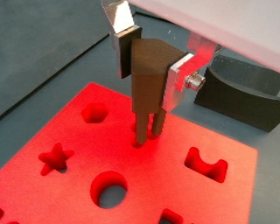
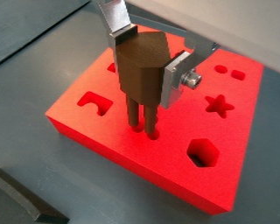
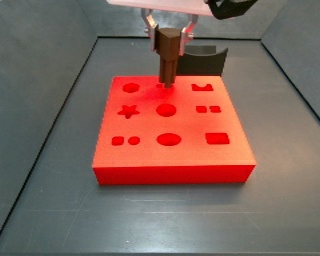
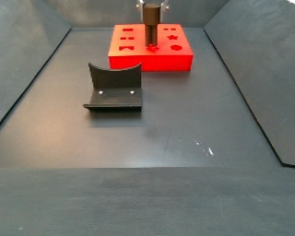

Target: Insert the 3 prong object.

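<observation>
We found the gripper clamped on the 2 prong object, upright over the red block, prongs apparently entering holes.

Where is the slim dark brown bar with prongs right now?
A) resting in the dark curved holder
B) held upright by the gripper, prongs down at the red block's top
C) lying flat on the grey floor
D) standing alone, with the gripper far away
B: in both wrist views the gripper clamps the slim dark brown bar upright, its prongs at the top of the red block.
</observation>
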Robot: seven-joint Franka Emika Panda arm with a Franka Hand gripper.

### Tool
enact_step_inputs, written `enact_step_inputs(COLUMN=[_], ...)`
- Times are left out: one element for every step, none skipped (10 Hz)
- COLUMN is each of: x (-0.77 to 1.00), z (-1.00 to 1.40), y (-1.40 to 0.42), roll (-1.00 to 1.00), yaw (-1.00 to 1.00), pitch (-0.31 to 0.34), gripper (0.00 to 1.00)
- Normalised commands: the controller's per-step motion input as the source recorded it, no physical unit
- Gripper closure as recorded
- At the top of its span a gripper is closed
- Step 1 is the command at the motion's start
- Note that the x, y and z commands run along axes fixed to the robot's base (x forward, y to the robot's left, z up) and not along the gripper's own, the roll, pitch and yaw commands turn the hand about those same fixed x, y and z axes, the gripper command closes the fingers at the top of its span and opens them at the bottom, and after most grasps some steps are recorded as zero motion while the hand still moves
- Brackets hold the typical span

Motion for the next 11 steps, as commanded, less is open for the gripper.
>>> enact_step_inputs(x=[0.23, 0.0, -0.1, -0.29, -0.51, -0.4, -0.09, 0.13, 0.27, 0.38, 0.15], z=[-0.25, -0.21, -0.12, 0.0, 0.0, 0.0, -0.04, -0.14, -0.15, -0.16, -0.15], y=[-0.03, 0.0, 0.0, 0.0, 0.0, 0.0, -0.05, -0.11, -0.05, 0.0, 0.0], roll=[0.18, 0.17, 0.12, 0.06, 0.01, 0.0, 0.0, 0.0, 0.0, 0.0, 0.01], yaw=[0.01, 0.0, -0.01, -0.04, -0.08, -0.05, 0.0, 0.01, 0.01, 0.0, 0.0], pitch=[0.0, 0.0, 0.0, -0.033, -0.09, -0.084, -0.046, -0.026, -0.026, -0.007, 0.0], gripper=[1.0, 1.0, 1.0, 1.0, 1.0, 1.0, 1.0, 1.0, 1.0, 1.0, 1.0])
